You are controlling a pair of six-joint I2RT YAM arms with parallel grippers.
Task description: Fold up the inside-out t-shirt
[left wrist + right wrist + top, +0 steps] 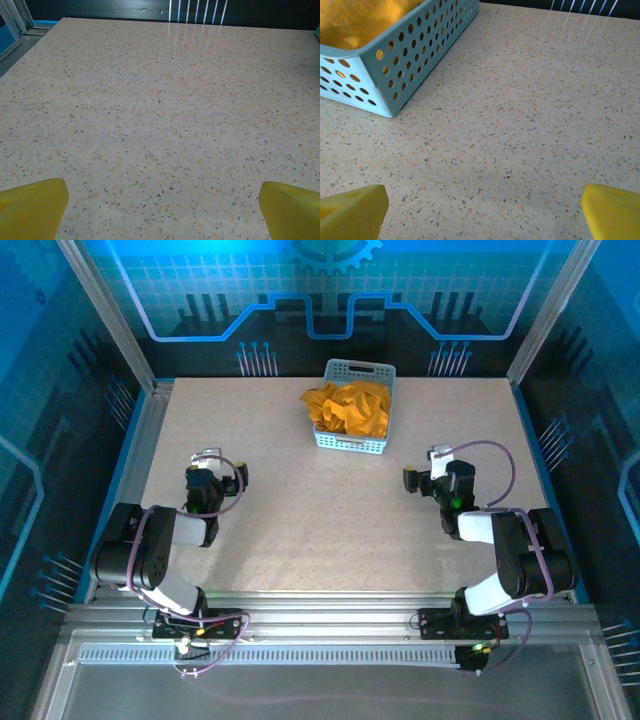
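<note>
Pale blue perforated plastic basket (pixel 350 443) sits at the far centre of the speckled beige tabletop (pixel 330 530), slightly right of middle. In the right wrist view its corner is upper left, with rows of round holes in the walls. Aluminium rails (pixel 330 625) run along the near edge. Blue circuit-pattern backdrop (pixel 200 280) behind.

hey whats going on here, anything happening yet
Nothing is being handled. The t-shirt lies crumpled in the basket at the far middle of the table. The two arms sit back near the front edge, one on each side, with the left gripper and right gripper both open and empty above the tabletop. Folding has not begun.
</note>
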